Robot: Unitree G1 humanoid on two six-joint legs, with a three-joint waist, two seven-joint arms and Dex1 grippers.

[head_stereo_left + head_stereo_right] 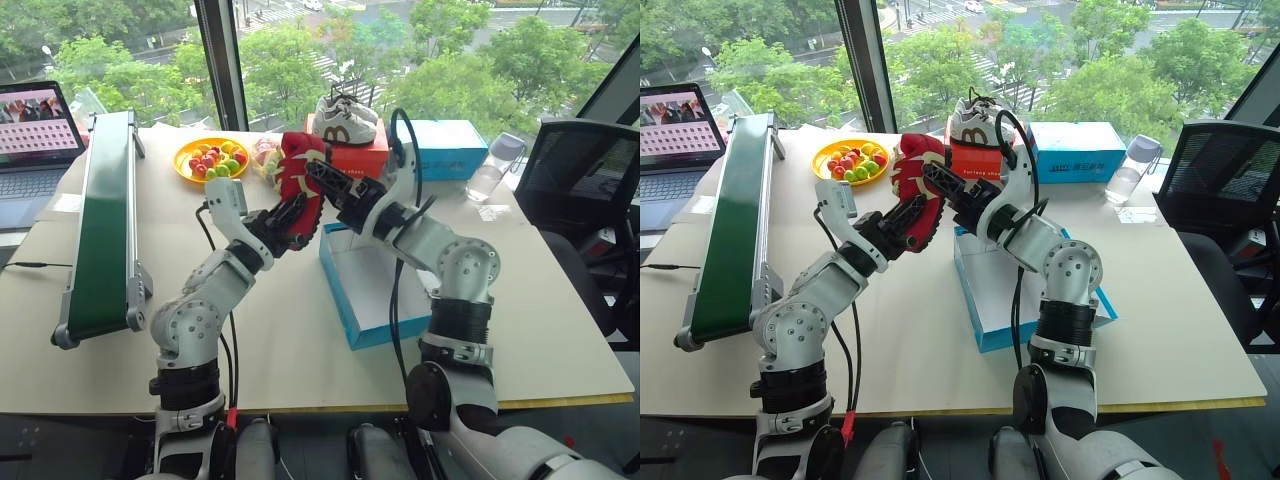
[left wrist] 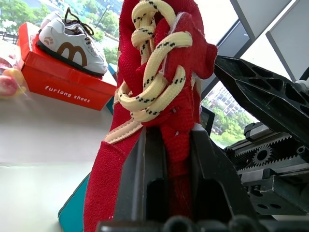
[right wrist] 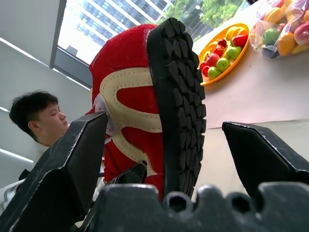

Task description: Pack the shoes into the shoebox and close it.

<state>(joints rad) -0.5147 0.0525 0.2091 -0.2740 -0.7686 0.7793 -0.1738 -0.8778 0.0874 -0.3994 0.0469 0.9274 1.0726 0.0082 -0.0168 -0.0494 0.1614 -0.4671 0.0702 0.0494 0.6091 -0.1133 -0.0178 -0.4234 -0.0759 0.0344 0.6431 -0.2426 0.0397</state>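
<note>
A pale desk [image 1: 300,340] is set before a large window [image 1: 300,50] with a dark upright frame [image 1: 222,60]; daylight and green trees [image 1: 460,80] are seen beyond. A black mesh chair [image 1: 580,190] is placed beside the desk's right edge.

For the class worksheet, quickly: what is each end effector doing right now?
Left end effector: shut on the red shoe.
Right end effector: open, its fingers standing either side of the red shoe, not clamped.
</note>
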